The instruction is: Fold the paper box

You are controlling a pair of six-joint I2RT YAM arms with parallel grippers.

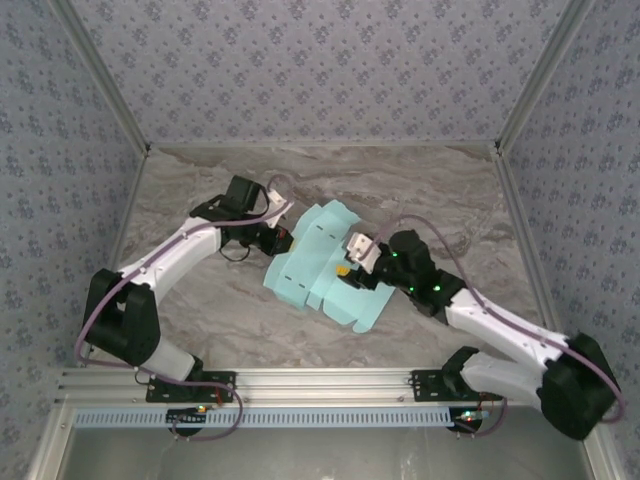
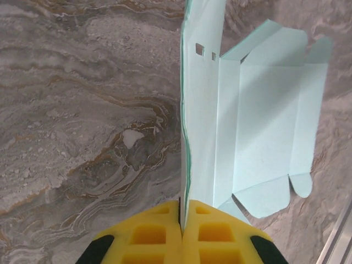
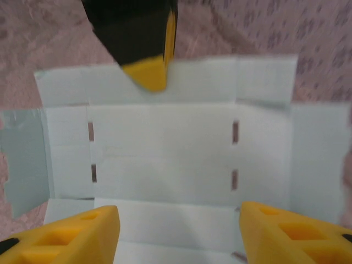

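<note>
- At the middle of the marbled desk [image 1: 420, 190], between the two arms, the paper box [image 1: 320, 265] lies as a pale mint die-cut sheet with its flaps spread out.
- Top view: the left fingers [image 1: 284, 238] meet the sheet at its left edge. The right fingers [image 1: 345, 270] sit over its right half.
- Left wrist view: the left fingers [image 2: 159, 239], with yellow pads, are clenched together and nip a thin edge of the paper box [image 2: 264, 126] in the seam between them.
- The nipped panel stands upright, seen at a slant, and runs away from the pads. The rest of the sheet spreads to its right over the desk [image 2: 82, 110].
- Two small square cut-outs [image 2: 199, 49] show near the far end of that upright panel.
- Right wrist view: the right fingers [image 3: 66, 239] are spread wide and released, with nothing clamped between them.
- The paper box [image 3: 165, 159] lies just beyond them, its broad centre panel facing the camera.
- Short slits [image 3: 92, 132] sit in pairs down each side of the centre panel.
- The left fingers [image 3: 146, 71] show as a black-and-yellow tip on the far flap.
- Whether the right pads touch the card cannot be told.
</note>
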